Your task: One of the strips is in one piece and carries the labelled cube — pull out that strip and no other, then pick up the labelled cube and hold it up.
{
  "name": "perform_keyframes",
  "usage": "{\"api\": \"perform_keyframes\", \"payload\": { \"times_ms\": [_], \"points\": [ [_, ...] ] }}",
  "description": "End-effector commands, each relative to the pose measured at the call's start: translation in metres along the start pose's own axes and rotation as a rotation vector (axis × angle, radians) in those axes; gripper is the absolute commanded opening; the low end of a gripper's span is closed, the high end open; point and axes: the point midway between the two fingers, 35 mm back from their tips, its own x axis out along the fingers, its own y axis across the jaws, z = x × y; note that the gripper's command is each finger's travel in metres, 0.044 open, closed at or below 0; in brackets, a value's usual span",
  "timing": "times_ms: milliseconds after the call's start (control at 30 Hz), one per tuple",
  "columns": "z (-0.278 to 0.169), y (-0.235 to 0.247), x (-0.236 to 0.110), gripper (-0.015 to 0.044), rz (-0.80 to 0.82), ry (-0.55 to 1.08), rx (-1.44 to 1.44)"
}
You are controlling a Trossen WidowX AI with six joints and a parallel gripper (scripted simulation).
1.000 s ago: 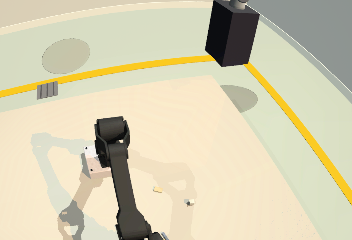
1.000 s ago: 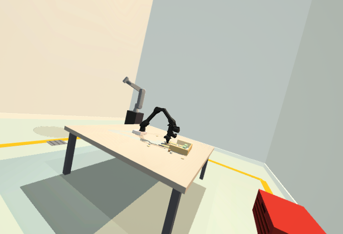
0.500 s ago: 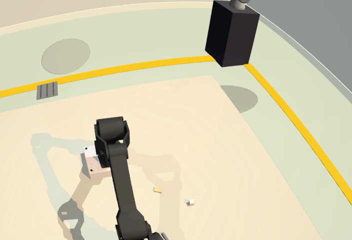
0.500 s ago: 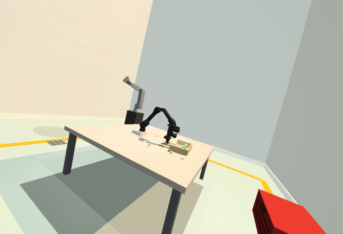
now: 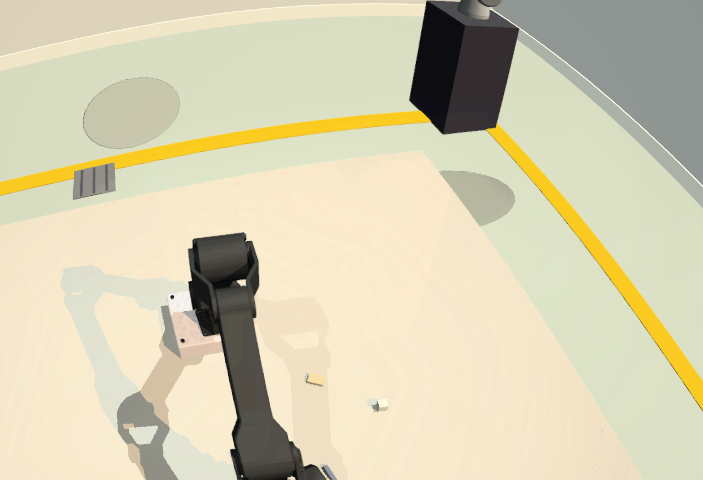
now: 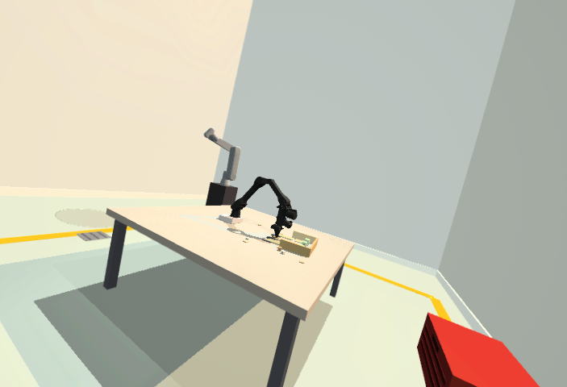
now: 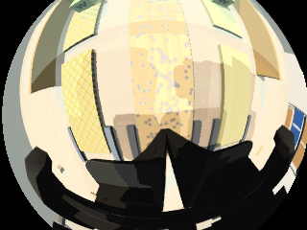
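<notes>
The dotted yellow flat strip [image 7: 160, 62], running unbroken as far as the wrist view shows, is the landmark. Left of it in that view lies a yellow cross-hatched strip [image 7: 79, 96], right of it a plain pale-yellow strip [image 7: 235, 96], each with a gap. Green lettered cubes [image 7: 83, 5] stand at its far left and right; which is the task's cannot be told. The black gripper [image 6: 277, 235] [image 7: 165, 132], fully closed and gripping nothing, is over its near end.
</notes>
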Motion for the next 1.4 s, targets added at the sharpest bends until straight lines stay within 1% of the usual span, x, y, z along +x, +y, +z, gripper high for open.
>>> {"api": "perform_keyframes", "payload": {
  "times_ms": [0,400,1367],
  "points": [
    [0.000,-0.001,0.003,0.0000,-0.005,0.002,0.002],
    [-0.002,-0.001,0.004,0.0000,-0.005,0.002,0.002],
    [-0.046,0.001,0.006,0.0000,-0.005,0.005,0.003]
  ]
}}
